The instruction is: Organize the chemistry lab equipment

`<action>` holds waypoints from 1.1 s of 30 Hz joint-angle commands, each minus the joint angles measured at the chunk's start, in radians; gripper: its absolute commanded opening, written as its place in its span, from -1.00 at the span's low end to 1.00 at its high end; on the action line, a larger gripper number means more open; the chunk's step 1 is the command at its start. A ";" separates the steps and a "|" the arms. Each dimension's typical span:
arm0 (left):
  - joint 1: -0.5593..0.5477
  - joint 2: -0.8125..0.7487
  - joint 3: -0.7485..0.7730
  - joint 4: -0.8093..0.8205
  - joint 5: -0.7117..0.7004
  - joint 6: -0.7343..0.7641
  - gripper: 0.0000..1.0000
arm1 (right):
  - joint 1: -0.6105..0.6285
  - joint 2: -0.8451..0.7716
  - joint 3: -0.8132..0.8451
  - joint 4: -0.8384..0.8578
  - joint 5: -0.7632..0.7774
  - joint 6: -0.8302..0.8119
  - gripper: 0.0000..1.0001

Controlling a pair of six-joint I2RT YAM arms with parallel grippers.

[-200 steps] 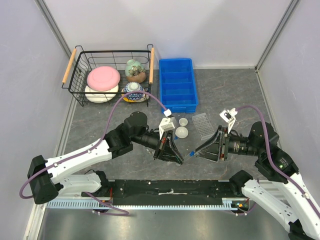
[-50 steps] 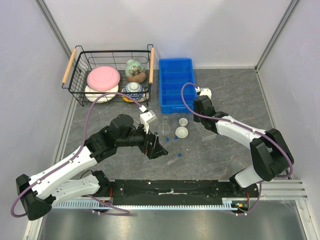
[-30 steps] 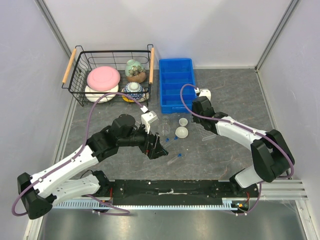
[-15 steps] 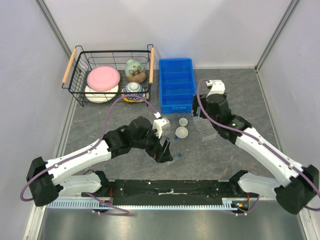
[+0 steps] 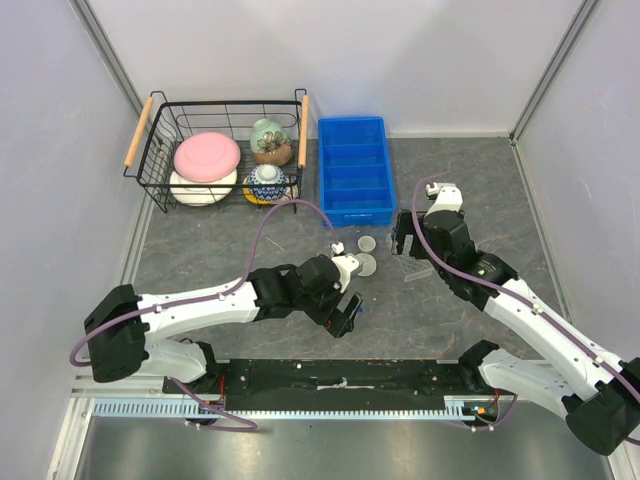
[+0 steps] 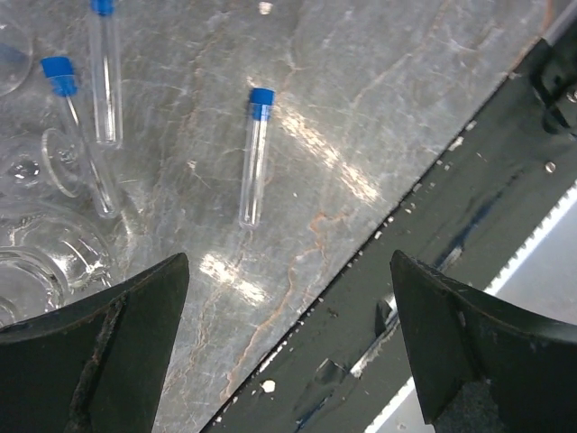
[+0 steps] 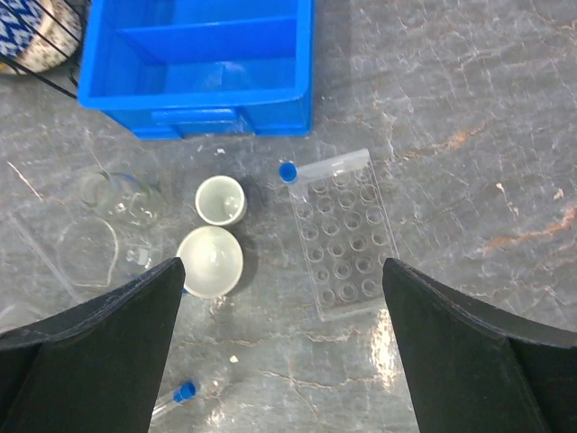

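Three clear glass tubes with blue caps [image 6: 105, 81] lie loose on the grey stone-patterned surface [image 6: 361, 117] beneath the left tool [image 6: 288, 271]. Two are close together beside the clear round-bodied glass flasks [image 6: 36, 262], and one lies by itself nearer the black rail [image 6: 469, 207] at the surface's edge. The tool hangs over them with its fingers [image 6: 117, 352] spread wide and nothing between them. To my eye it looks placed to come down on the lone tube, the easiest to take because nothing crowds it.

The right tool [image 7: 281, 271] is spread wide and empty too, held high over the clear plastic rack of round holes [image 7: 343, 262], a good place from which to look the whole cluster over. Another blue-capped tube [image 7: 325, 168] stands upright in a hole at the rack's far left corner.

Just left of the rack sit the two little white bowl-shaped dishes [image 7: 212, 262], side by side, with the flasks beyond them. The blue plastic compartment tray [image 7: 194, 113] stands just behind, handy for sorting into; whether anything clear lies in it I cannot tell. The black wire basket with wooden handles [image 5: 230, 102], with its pink, white and patterned crockery [image 5: 207, 155], stands well off to the left, outside this job.
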 commanded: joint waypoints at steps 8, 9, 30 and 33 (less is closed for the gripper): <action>-0.018 0.140 0.012 0.090 -0.171 -0.096 0.89 | -0.001 -0.156 0.001 -0.088 0.018 -0.041 0.93; -0.022 0.166 0.018 0.089 -0.177 -0.103 0.87 | -0.001 -0.162 0.003 -0.096 0.019 -0.044 0.93; -0.183 0.431 0.112 0.014 -0.445 -0.203 -0.05 | -0.001 -0.260 -0.020 -0.146 -0.027 -0.057 0.83; -0.196 0.425 0.104 0.006 -0.455 -0.214 -0.26 | -0.001 -0.260 -0.020 -0.149 -0.034 -0.052 0.81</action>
